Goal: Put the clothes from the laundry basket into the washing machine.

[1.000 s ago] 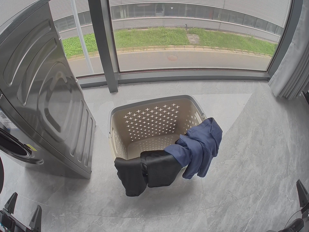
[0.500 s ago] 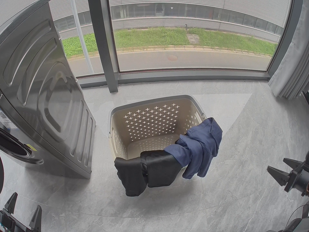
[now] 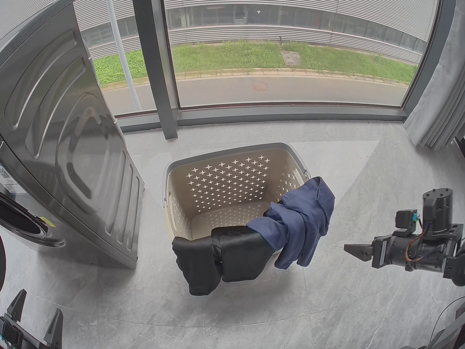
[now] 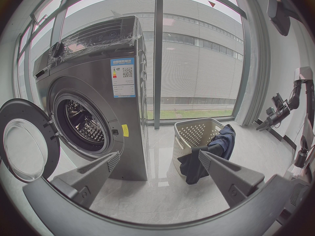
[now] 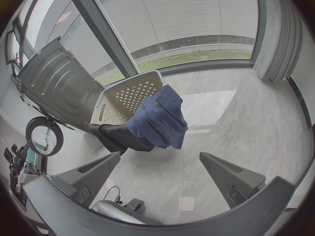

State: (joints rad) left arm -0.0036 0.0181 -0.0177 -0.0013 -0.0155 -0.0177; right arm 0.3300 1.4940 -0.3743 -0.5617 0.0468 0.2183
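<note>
Step in hand: as I judge it, the approach to the first garment; the right claw hangs in the air on the robot's right, well apart from the laundry basket, fingers spread and holding nothing
Nearest target: the blue garment, draped over the basket's near right corner and hanging down outside the rim; it touches the black garment, which is slung over the near rim beside it
How to take it well: I'd come down on the bunched fold at the rim, not the loose tail; close on thick cloth; lift straight up so it clears the rim without dragging the black one along or tipping the basket
Other arm: the left claw sits low on the robot's left, fingers apart, empty
Destination: the washing machine stands on the floor just left of the basket; its round door is swung wide, the drum open
Count: one basket; one washing machine; two garments, one blue and one black; two claws; whether more lies behind the draped cloth, I cannot tell
</note>
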